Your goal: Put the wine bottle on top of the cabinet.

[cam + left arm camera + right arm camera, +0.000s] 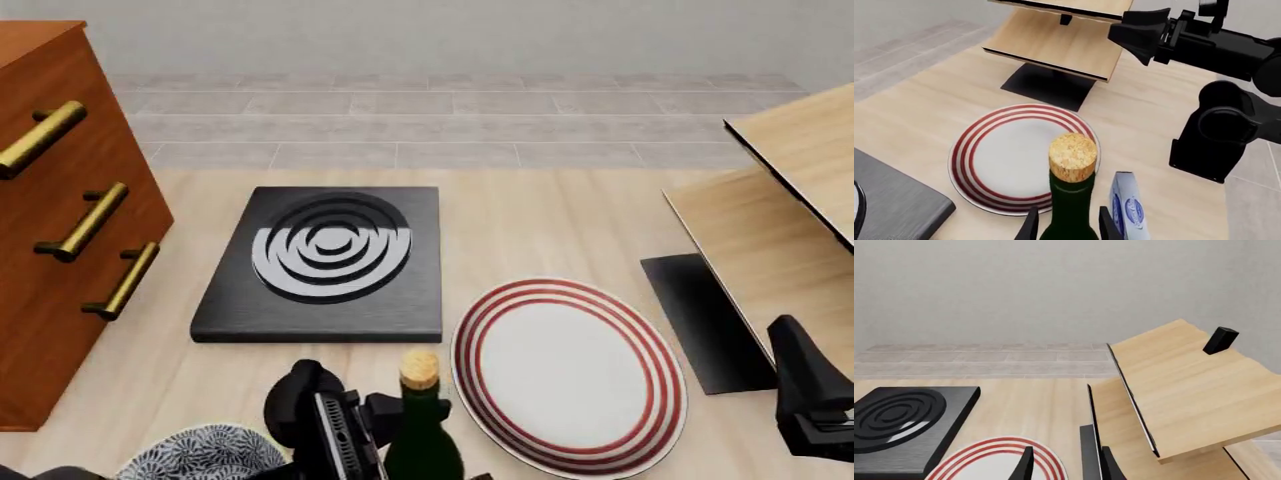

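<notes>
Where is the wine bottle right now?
In the front view the wine bottle stands at the near edge of the table, between the left gripper's fingers, just left of the red-striped plate and far from the cabinet.

my left arm (314,420): matte black, rounded joints, ribbed panel | my right arm (1217,85): black, bulbous housings, angular wedge-shaped wrist

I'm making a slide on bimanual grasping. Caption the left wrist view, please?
Left pincer flanking the wine bottle beside a red-striped plate.
</notes>
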You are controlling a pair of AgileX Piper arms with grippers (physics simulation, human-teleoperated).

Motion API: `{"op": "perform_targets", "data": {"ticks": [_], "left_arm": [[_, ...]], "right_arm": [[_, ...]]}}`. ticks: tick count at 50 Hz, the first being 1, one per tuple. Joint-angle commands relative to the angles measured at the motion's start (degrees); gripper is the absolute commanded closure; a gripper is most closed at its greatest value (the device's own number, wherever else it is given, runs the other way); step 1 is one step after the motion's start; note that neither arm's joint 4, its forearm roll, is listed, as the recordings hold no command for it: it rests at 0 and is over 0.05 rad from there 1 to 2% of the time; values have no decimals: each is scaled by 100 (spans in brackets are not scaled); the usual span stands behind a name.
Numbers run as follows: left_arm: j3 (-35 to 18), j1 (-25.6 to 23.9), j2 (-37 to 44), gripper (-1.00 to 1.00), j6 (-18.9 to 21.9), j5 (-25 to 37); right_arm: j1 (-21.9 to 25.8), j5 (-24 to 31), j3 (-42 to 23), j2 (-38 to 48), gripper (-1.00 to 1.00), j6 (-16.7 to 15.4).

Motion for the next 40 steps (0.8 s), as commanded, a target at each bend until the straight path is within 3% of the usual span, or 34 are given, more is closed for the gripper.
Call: {"op": "perform_targets", "data": {"ticks": [1,19,25,28,40], "left_arm": [[46,98,-548,100,165,347],[-51,223,-1622,100,322,1259],[-183,262,-1996,100,648,1733],[-226,332,-2171,100,525,1922],[-498,607,-2990,100,700,2790]], "right_arm": [[-1,1,0,-2,-100,1],[1,0,0,1,-100,-1],[-1,0,0,0,-100,0],[0,0,0,-1,-100,-1],[1,-1,0,2,-100,0]]}}
